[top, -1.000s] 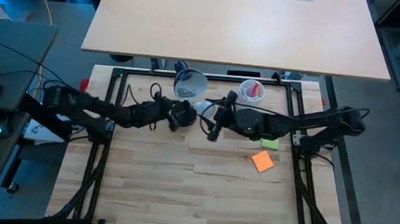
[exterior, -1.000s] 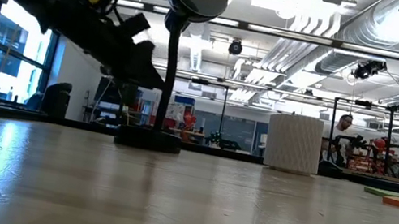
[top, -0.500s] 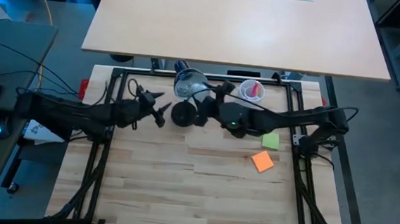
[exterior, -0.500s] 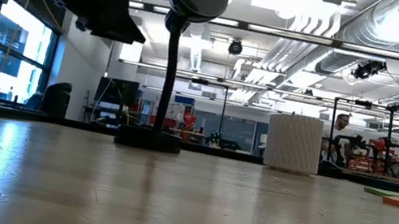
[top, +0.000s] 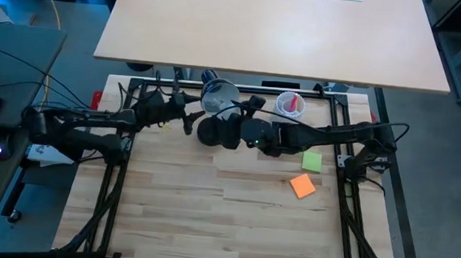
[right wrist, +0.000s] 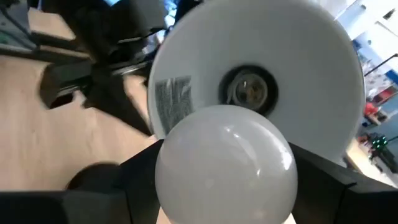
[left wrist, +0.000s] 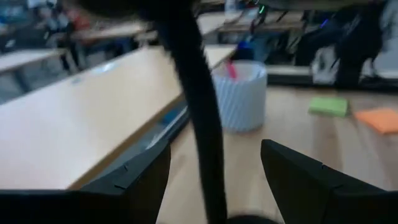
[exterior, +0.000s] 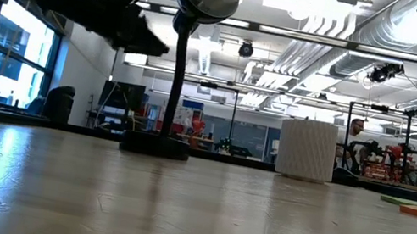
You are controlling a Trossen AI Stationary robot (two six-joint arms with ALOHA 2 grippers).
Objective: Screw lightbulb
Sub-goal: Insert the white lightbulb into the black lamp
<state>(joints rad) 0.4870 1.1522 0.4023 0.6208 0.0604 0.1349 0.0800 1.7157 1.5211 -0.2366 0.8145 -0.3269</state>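
Right gripper has its two dark fingers clamped on the lightbulb, the white globe sitting between them and pointed straight at the lamp shade, just short of the brass socket at the shade's centre. The bulb's screw base can't be made out from here. From overhead, that right gripper sits near the table's far edge, right beside the lamp head, with the round black lamp base just beside it on the wood.

Over to the left gripper: fingers spread wide, the black lamp stem running up between them, not gripped. From above, the left gripper hangs just off the lamp's left side, near the far edge.

Further out, the white ribbed cup with a red item stands by the far edge, right of the lamp. A green note and an orange note lie toward the right edge.
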